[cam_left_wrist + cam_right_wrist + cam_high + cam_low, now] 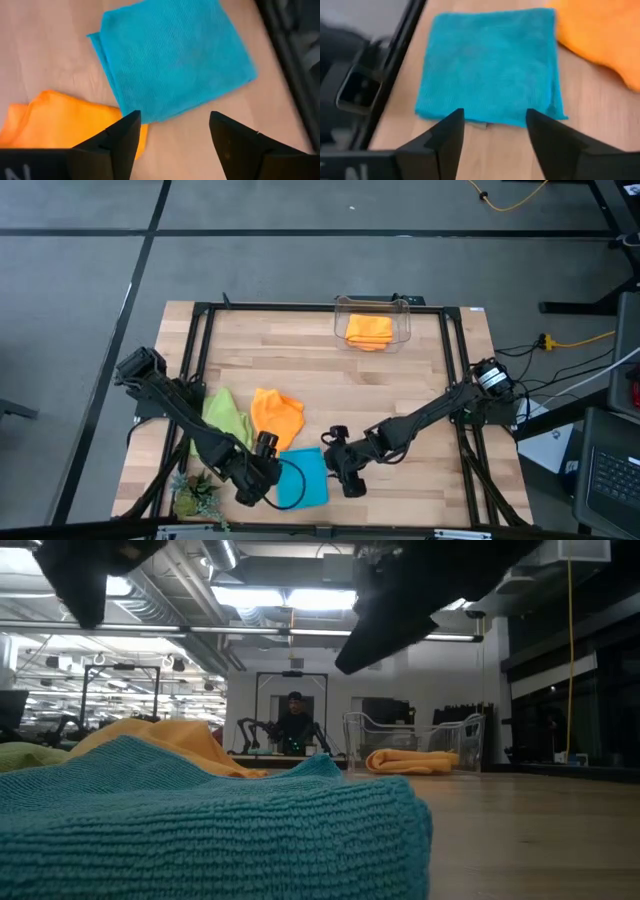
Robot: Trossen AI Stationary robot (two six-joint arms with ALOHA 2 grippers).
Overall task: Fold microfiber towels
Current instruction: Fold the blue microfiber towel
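Turquoise towel (303, 477) flat, folded on counter (330, 380), left gripper (172, 135) and right gripper (495, 131) above, both spread, empty.

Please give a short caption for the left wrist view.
Open left gripper above the flat turquoise towel, orange towel beside it.

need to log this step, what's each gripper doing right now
left gripper: open, holding nothing, above the turquoise towel.
right gripper: open, holding nothing, at the same towel's edge.

The wooden table (400, 380) bears turquoise (305, 478), orange (275, 415) and green (225, 415) towels, a clear bin (405, 330) and a plant (195, 495).
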